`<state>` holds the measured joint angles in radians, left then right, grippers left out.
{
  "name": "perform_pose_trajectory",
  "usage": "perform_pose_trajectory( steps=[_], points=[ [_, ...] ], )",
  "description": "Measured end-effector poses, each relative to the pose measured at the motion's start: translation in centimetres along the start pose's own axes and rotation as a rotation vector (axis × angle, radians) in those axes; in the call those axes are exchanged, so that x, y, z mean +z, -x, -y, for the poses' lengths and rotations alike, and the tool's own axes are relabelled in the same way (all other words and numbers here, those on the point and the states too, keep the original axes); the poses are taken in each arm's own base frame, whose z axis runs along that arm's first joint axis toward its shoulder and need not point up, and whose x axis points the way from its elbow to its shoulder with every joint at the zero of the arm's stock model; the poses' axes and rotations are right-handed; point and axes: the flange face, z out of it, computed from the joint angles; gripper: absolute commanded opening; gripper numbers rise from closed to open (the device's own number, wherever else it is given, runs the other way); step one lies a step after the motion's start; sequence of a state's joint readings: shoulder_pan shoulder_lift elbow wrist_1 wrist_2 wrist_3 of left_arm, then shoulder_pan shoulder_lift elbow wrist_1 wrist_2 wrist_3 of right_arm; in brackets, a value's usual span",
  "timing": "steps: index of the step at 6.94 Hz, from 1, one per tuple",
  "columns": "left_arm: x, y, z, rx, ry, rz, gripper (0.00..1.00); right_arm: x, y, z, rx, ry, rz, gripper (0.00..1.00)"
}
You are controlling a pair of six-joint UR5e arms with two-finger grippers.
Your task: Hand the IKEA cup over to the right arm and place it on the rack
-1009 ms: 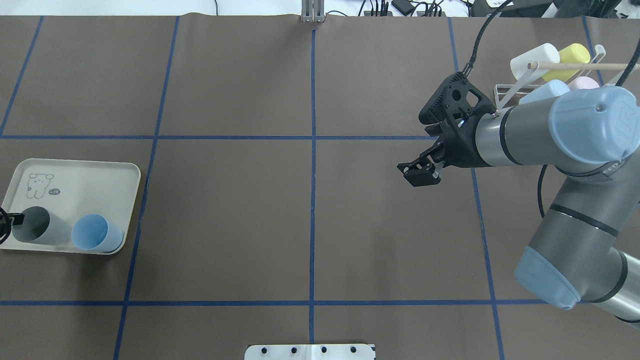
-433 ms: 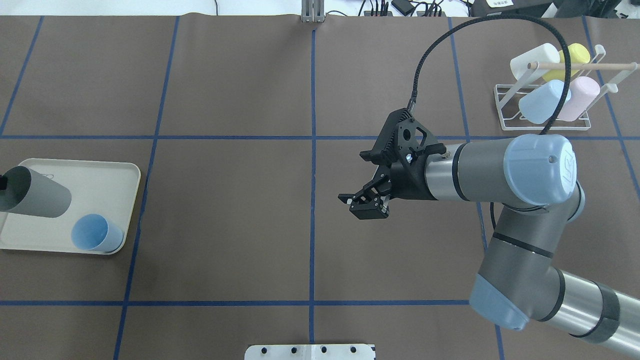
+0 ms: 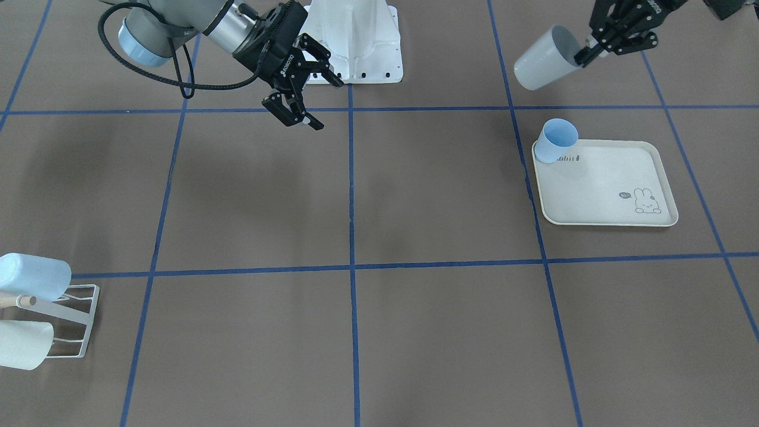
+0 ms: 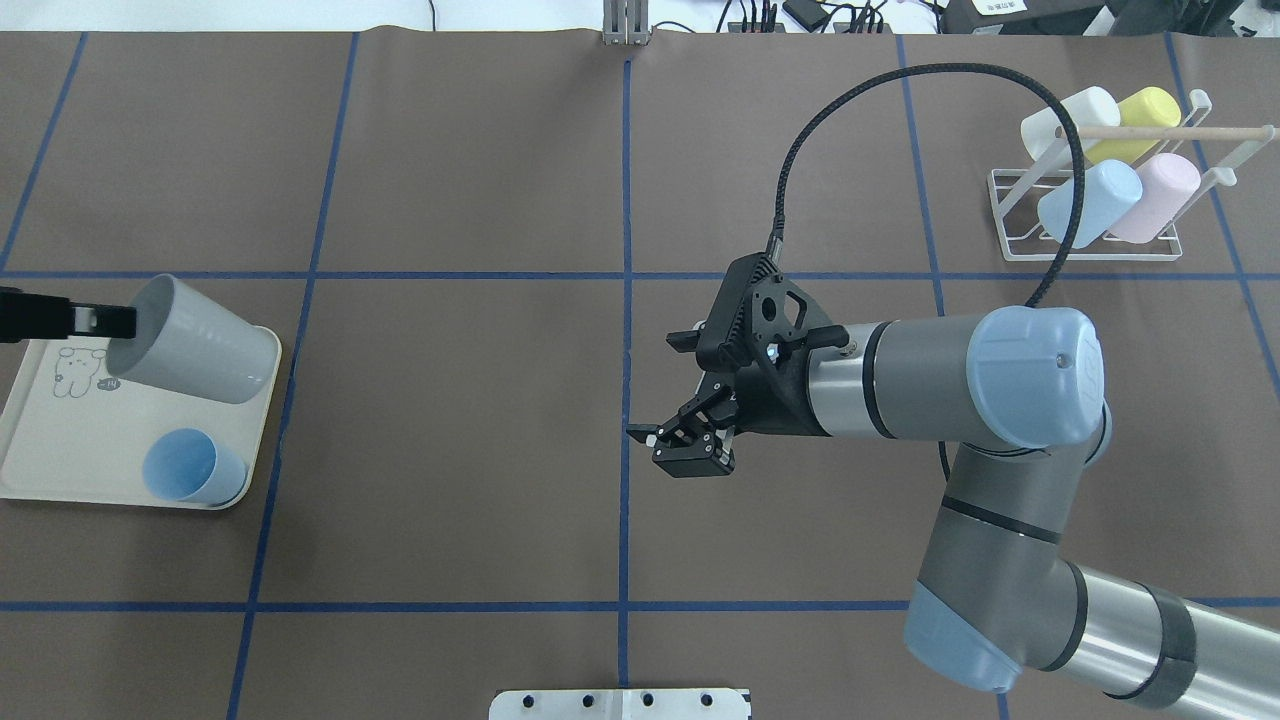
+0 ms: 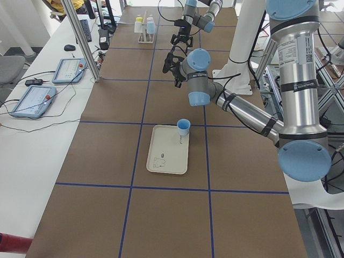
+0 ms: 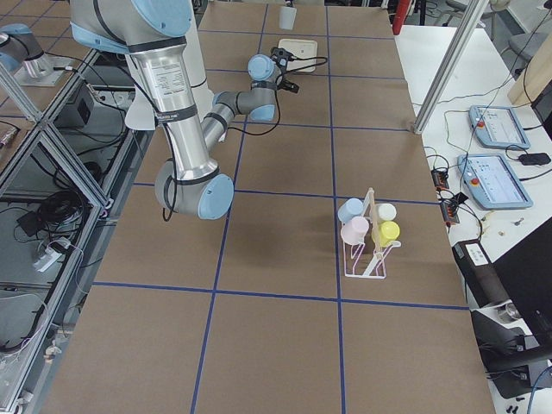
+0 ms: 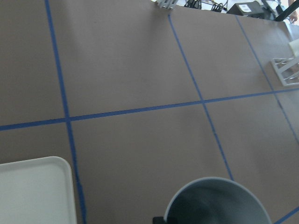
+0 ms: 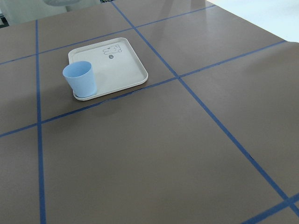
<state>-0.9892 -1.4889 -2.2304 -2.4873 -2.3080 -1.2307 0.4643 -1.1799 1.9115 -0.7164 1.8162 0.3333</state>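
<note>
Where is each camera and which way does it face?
Front-facing: across the table from the arms, steeply down; open right gripper, left gripper pinching tilted grey plastic cup.
Overhead: behind the arms, forward and down; silver tubular right arm.
Exterior left: table end, along it; left arm near.
Exterior right: opposite end; right arm near, white wire rack with wooden dowel.
Left wrist: forward over the cup's rim.
Right wrist: towards cream rectangular tray, pale blue plastic cup; no body.
Shared: both wrist views show the tray.

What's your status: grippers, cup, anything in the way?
Left gripper shut on grey cup, tilted, in the air by tray. Right gripper open, empty, mid-table. Nothing between them. Rack holds four cups.
</note>
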Motion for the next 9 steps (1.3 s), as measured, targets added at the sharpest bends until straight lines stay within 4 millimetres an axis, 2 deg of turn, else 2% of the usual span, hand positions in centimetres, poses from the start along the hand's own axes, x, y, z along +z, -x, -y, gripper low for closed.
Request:
perform_pose_trajectory(
  steps=[2, 4, 6, 9],
  points=[
    [5.0, -6.7, 0.4, -0.094, 0.040, -0.134, 0.00, 1.4, 0.2, -1.7, -0.055, -0.124, 0.061, 0.99],
    [11.0, -10.1, -0.7, -0.148, 0.034, -0.184, 0.00, 2.0, -0.2, -3.2, -0.128, -0.221, 0.089, 0.99],
    [15.6, -12.0, -0.4, -0.185, 0.026, -0.200, 0.00, 2.0, -0.3, -3.2, -0.139, -0.245, 0.095, 0.99],
    [18.7, -12.2, -0.4, -0.202, 0.023, -0.188, 0.00, 2.0, 0.0, -2.2, -0.140, -0.265, 0.099, 0.99]
  ],
)
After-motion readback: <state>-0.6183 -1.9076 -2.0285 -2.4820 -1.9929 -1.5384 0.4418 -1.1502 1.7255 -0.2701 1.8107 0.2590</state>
